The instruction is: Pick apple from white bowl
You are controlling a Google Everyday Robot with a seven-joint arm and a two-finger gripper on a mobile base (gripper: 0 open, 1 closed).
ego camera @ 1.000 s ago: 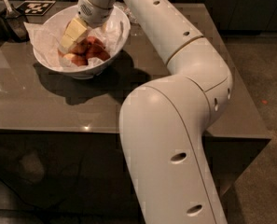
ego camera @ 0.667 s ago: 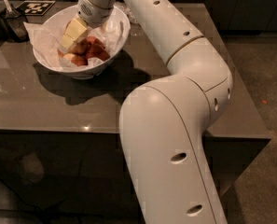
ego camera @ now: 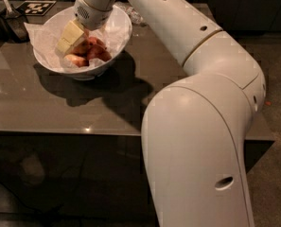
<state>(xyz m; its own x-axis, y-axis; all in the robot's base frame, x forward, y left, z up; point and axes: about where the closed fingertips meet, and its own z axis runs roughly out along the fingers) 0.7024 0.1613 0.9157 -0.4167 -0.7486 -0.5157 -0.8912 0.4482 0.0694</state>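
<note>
The white bowl [ego camera: 117, 28] stands on the grey table at the upper left, lined with crumpled white paper [ego camera: 40, 37]. Several reddish apples [ego camera: 96, 51] lie in it. A paler, yellow-orange apple [ego camera: 76, 60] shows at the front of the pile, partly covered. My gripper [ego camera: 68, 40] reaches down into the bowl from the right, its pale yellow tip right over the left part of the pile and touching or nearly touching the pale apple.
The arm's large white links [ego camera: 201, 126] fill the right and middle of the view. A black-and-white marker card [ego camera: 35, 6] and a dark object [ego camera: 10, 20] lie behind the bowl at the left. The table's front edge [ego camera: 64, 132] runs below.
The gripper has shifted slightly down and left inside the bowl. The bowl and apples have not visibly moved.
</note>
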